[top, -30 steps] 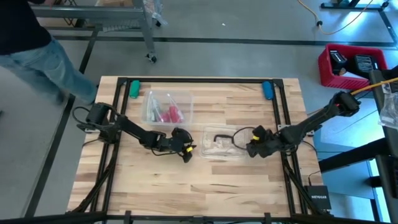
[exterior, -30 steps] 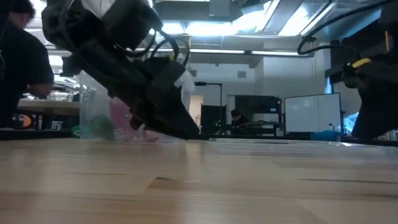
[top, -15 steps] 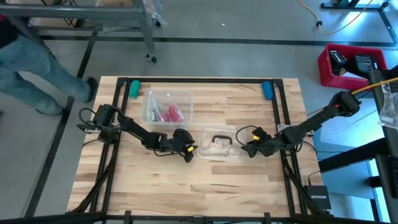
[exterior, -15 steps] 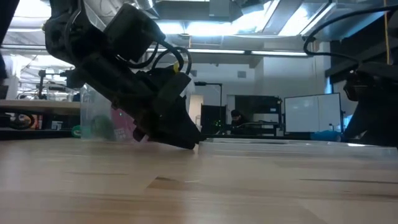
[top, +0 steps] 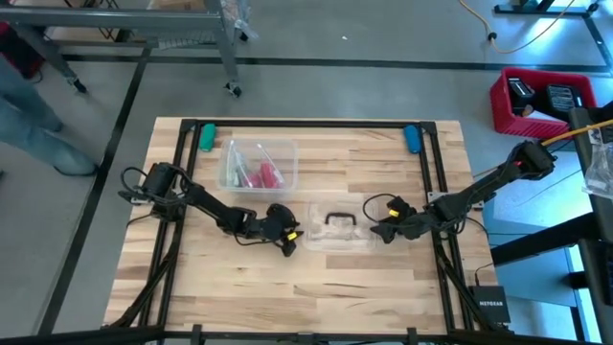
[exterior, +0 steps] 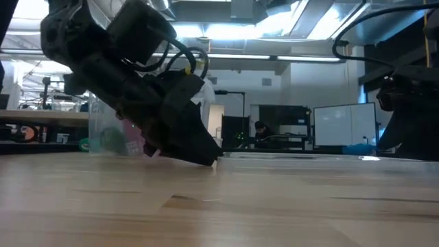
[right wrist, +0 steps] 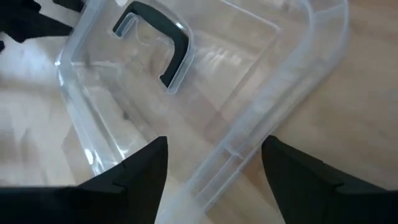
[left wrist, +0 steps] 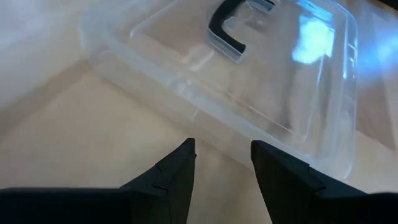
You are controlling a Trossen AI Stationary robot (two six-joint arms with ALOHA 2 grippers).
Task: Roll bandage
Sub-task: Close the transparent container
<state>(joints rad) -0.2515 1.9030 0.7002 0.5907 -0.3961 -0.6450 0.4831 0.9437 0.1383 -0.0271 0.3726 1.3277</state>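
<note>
high view showing bandage lying as red-pink cloth inside clear box at table's far left part, well apart from both grippers. clear lid with dark handle lying mid-table. left gripper sitting at lid's left edge, right gripper at its right edge. left wrist view showing fingers spread, nothing between, lid edge just ahead. right wrist view showing fingers spread wide, straddling lid's rim corner without pinching it. low view showing left arm leaning down to tabletop, pink cloth glimpsed behind.
</note>
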